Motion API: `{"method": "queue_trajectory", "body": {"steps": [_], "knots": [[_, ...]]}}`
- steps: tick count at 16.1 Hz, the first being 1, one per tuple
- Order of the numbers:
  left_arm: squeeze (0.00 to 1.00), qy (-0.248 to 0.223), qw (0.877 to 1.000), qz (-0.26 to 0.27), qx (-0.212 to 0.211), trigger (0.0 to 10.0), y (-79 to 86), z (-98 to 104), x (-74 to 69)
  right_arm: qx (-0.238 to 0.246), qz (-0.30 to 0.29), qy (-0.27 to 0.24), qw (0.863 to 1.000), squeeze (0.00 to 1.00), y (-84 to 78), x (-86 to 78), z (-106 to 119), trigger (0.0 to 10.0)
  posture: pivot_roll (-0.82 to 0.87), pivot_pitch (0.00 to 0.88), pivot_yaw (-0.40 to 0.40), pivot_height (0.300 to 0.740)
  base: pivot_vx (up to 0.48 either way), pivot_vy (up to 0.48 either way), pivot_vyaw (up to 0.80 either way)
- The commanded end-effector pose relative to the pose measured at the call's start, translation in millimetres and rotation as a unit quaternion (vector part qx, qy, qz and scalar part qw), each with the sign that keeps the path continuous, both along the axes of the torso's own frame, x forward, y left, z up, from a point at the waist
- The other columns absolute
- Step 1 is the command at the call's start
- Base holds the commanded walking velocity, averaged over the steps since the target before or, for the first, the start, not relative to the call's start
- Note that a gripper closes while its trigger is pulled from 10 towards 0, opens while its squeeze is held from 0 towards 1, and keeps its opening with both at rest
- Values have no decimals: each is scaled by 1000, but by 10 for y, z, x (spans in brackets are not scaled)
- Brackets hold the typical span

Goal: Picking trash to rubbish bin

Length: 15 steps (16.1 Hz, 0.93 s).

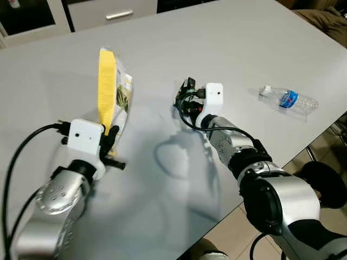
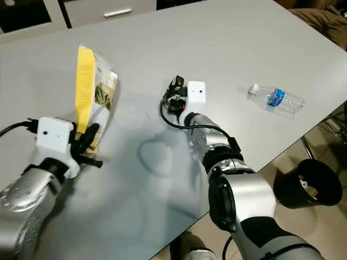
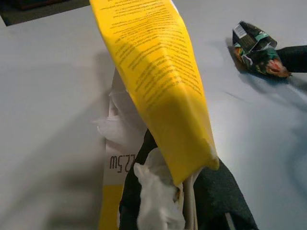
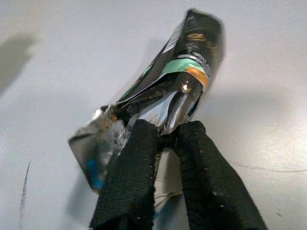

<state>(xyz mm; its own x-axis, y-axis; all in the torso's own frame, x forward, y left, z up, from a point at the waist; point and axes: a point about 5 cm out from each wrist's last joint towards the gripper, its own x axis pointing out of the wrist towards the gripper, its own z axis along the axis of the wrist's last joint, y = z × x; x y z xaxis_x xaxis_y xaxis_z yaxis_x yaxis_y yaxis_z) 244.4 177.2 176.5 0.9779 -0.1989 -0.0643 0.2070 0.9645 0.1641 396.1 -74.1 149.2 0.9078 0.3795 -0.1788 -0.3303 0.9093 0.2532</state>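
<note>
My left gripper (image 1: 110, 136) is shut on a yellow and white snack bag (image 1: 108, 92), holding it upright above the grey table (image 1: 217, 43); the bag (image 3: 158, 81) rises from between the black fingers (image 3: 218, 191). My right gripper (image 1: 186, 93) at the table's middle is shut on a crumpled dark wrapper (image 4: 168, 91) with green and orange print, pinched between both fingers (image 4: 129, 177). The same wrapper (image 3: 256, 48) lies across the table in the left wrist view. A clear plastic bottle (image 1: 288, 99) with a blue label lies on its side at the right.
A black rubbish bin (image 2: 309, 184) stands on the tiled floor off the table's right edge. White cabinets (image 1: 108, 13) line the far side. The table's near edge runs diagonally under my right arm.
</note>
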Motion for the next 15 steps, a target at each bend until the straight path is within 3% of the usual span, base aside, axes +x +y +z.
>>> {"method": "queue_trajectory", "body": {"steps": [1, 6, 8, 10, 11, 14, 15], "knots": [[0, 32, 999, -9, -13, 10000, -41, -135, 17, 1, -11, -2, 1000, 0, -101, -4, -41, 0, -49, 114, -119, 740, 0, 0, 0], [0, 63, 992, 19, -106, 10000, -126, -263, 183, 14, -11, -98, 995, 0, -272, 24, 149, 0, -111, 65, -71, 740, 0, 0, 0], [0, 63, 992, 18, -110, 10000, -152, -267, 213, 15, -13, -131, 991, 0, -349, -13, 161, 0, -117, 61, -65, 740, 0, 0, 0], [0, 55, 991, -1, -121, 10000, -237, -246, 238, -3, -26, -179, 984, 0, -499, -152, 144, 0, -118, 55, -63, 740, 0, 0, 0], [0, 54, 990, -9, -131, 10000, -275, -233, 255, -45, -25, -209, 977, 0, -561, -272, 114, 0, -125, 53, -61, 740, 0, 0, 0], [0, 55, 990, -14, -132, 10000, -291, -228, 257, -64, -85, -226, 968, 0, -730, -510, 64, 0, -122, 43, -57, 740, 0, 0, 0], [0, 60, 989, -22, -136, 10000, -320, -253, 242, -62, -105, -229, 966, 0, -759, -615, 126, 5020, -118, 35, -59, 740, 0, 0, 0]]}}
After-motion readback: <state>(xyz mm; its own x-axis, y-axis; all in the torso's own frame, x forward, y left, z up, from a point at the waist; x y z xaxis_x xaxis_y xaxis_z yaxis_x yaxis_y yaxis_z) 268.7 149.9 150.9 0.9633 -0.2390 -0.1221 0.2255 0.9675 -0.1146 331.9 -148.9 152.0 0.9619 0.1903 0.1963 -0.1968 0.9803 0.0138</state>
